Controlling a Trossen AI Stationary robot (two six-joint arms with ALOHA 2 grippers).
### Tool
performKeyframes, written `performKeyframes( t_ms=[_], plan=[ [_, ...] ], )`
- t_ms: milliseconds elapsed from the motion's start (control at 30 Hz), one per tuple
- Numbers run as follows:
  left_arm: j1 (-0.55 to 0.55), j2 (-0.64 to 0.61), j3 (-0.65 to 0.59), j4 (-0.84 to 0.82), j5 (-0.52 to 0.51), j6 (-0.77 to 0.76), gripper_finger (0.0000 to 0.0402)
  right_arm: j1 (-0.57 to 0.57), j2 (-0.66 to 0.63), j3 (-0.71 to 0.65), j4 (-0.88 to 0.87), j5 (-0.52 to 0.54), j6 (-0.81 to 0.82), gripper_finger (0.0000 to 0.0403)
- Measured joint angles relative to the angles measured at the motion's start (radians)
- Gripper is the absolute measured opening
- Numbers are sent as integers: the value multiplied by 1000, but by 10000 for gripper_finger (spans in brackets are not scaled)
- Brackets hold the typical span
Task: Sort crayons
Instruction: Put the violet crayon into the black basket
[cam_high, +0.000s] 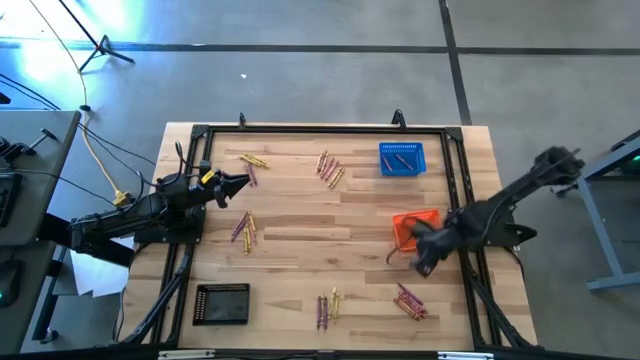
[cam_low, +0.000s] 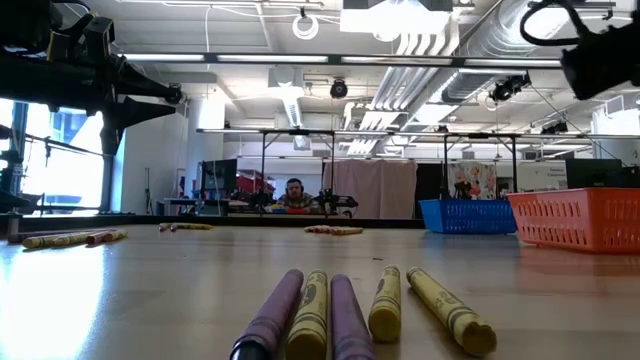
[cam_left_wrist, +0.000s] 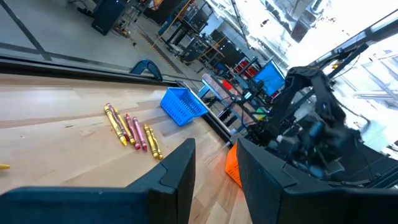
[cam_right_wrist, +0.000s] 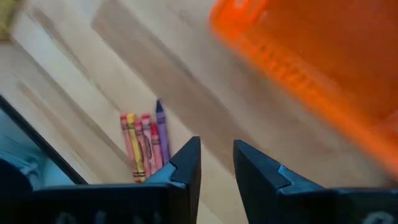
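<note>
While right hand (cam_high: 424, 262) hovers empty w/ fingers slightly apart by orange basket (cam_high: 412, 226), nearest crayons (cam_high: 410, 301) lie just beyond it, long axes diagonal; left hand farther.

We observe two dark arms, matte black links. Left arm (cam_high: 130, 215): black cables running along link, yellow patch near wrist; left gripper (cam_high: 240, 182) tapers into pointed black tip. Right arm (cam_high: 520, 195): bulky rounded joint housings, thin black cable looping beside right gripper (cam_high: 425, 262). In both wrist views we note fingers (cam_left_wrist: 177, 171) as flat, angular black blocks with bevelled inner edges; right-hand pair (cam_right_wrist: 186, 165) alike.
</note>
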Motion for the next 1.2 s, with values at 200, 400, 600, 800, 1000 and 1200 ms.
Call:
performKeyframes(
  t_ms=[200,400,600,800,1000,1200],
  plan=[
    [0,0,0,0,0,0,106,98,253,0,221,-3,86,80],
    [0,0,0,0,0,0,106,100,410,63,158,1,118,80],
    [0,0,0,0,0,0,106,100,493,151,125,4,94,80],
    [0,0,0,0,0,0,106,102,550,207,125,23,73,80],
    [0,0,0,0,0,0,106,106,566,219,142,44,74,80],
    [0,0,0,0,0,0,106,106,566,219,124,49,76,80]
  ],
)
